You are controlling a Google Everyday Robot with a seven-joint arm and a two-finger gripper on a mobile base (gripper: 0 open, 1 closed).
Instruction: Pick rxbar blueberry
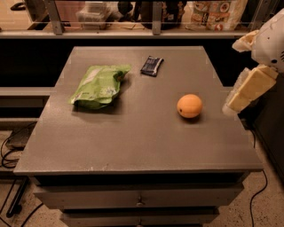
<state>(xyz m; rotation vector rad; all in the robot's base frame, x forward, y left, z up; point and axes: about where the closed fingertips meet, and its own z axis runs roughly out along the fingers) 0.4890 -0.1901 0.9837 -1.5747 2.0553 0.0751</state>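
Since it lies furthest left, green bag (100, 84): flat and crinkled on the grey table (133, 146), apart from the bar, so it need not hinder a grasp.
Green bag print: pale patches on the front, no word legible.
Snack bar (151, 65): the task's thing, a small dark navy wrapper lying flat near the table's back edge, just right of the bag's upper corner and touching nothing.
Snack bar label: faint white marks, too small to read; I take it for the blueberry bar by its colour and shape.
Orange (189, 105): sits alone right of centre, nearer the front than the bar, between the bar and the arm's side.
Gripper (233, 75): hangs off the table's right edge, well apart from the bar; its two cream pads stand spread with nothing between them, so it looks open and empty.
Reach needed: leftward and back, likely passing over the orange.
Back shelf packages (217, 13): red and white print, unreadable.
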